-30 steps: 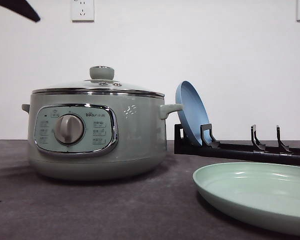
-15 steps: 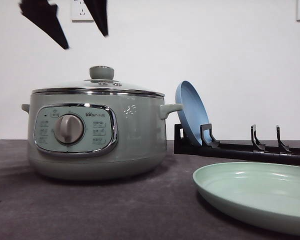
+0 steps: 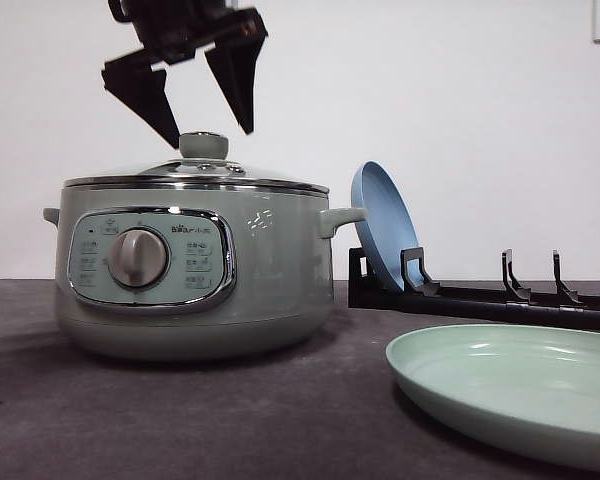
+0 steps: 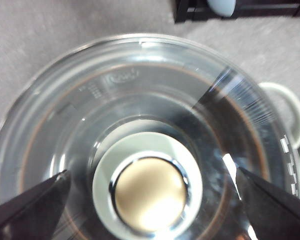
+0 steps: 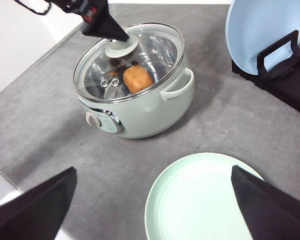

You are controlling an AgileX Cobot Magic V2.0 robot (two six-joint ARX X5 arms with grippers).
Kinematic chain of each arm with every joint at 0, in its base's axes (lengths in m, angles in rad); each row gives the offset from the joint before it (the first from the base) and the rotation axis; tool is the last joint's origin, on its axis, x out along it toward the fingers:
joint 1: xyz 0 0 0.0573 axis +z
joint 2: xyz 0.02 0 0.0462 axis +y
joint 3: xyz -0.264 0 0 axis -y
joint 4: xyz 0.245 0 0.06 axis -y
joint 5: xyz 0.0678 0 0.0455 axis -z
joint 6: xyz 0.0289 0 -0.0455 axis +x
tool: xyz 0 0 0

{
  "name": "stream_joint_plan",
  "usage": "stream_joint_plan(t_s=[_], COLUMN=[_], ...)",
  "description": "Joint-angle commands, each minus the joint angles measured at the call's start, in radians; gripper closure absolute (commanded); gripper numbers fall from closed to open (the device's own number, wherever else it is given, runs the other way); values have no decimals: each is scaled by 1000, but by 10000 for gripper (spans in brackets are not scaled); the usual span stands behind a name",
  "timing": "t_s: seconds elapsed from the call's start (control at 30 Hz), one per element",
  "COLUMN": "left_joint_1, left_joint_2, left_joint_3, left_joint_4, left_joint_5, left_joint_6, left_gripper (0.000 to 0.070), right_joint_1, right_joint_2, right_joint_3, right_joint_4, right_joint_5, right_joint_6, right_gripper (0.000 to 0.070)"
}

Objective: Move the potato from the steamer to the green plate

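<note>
Glass lid (image 5: 135,52) covering potato (image 5: 137,79) in steamer (image 3: 195,270), left end effector (image 3: 208,128) wide open, empty, above knob (image 3: 203,145), blue plate (image 3: 383,225) racked beside

A round pale-blue plate (image 3: 383,226) stands tilted in a black slotted dish rack (image 3: 480,298), right of centre, on the grey tabletop (image 3: 230,420).

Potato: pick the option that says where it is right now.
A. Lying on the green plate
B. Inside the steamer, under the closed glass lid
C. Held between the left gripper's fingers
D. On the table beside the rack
B. The right wrist view shows the potato through the glass lid, which sits on the steamer, while the green plate is bare and the left gripper hangs open above the lid knob.
</note>
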Motion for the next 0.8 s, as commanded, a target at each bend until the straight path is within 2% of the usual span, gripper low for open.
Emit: stream_joint_plan(t_s=[0.0,0.13,0.27,0.4,0.53,0.77], left_joint_1=[-6,-6,-6,-6,-6,-6], left_joint_2=[34,37,37,37,37,37], left_joint_3=[29,29,29,29,29,29], left_joint_4=[3,8,-11,-40,-34,-33], left_joint_5=[-2,-2,-2,-2,-2,-2], left_joint_6=[21,28,26,26,26,26], left_gripper=[52,117,124,223,235,436], right_joint_1=[2,2,2,2,2,2], right_joint_2=[6,6,6,6,6,6], right_joint_3=[16,16,16,16,16,16], right_joint_4=[7,7,7,7,8,6], right_joint_5=[-2,-2,-1,4,5,5], right_joint_6=[10,10,10,10,10,10], right_gripper=[75,75,75,75,75,75])
